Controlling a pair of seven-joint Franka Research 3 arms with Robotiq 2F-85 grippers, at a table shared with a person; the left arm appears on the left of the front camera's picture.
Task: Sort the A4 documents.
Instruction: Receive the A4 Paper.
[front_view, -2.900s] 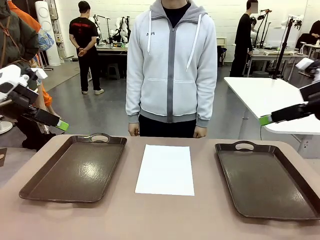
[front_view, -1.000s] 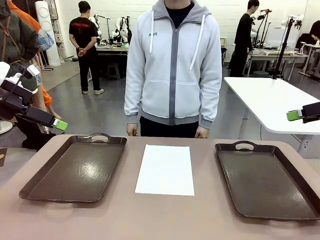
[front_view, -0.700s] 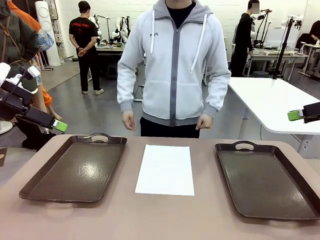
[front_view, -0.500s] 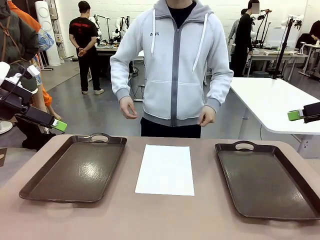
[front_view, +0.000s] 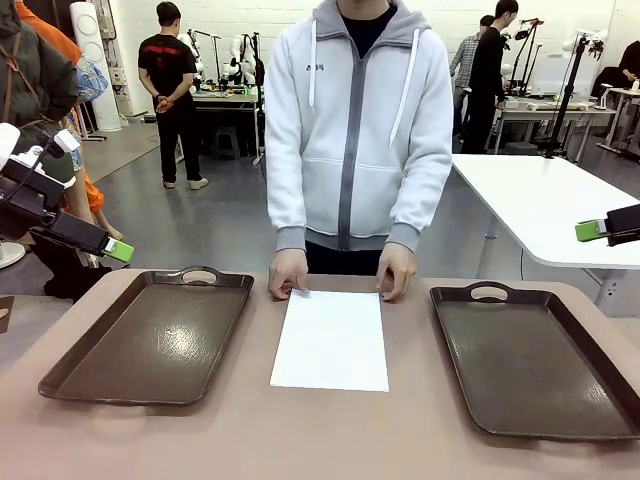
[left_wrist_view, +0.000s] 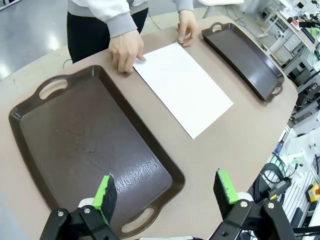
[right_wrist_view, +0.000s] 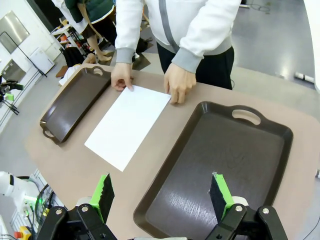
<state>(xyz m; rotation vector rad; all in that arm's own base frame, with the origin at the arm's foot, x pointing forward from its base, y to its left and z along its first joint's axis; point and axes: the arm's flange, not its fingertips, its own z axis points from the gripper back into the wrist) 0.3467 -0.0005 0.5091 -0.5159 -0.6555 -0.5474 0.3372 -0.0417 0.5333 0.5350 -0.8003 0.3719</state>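
My left hand (left_wrist_view: 165, 190) and right hand (right_wrist_view: 162, 192) gape wide. Thin white A4 documents (front_view: 330, 340) lie between glossy rimmed trays (front_view: 228, 330), edges aligned.

Table (front_view: 300, 440) holds left tray (front_view: 150, 340), A4 document (front_view: 330, 340), right tray (front_view: 530, 370).

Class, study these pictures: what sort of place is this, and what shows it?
Probably a robotics lab or workshop. A left claw and a right claw hang open by a table with trays and paper. Behind the person are a bare grey floor and a white bench.
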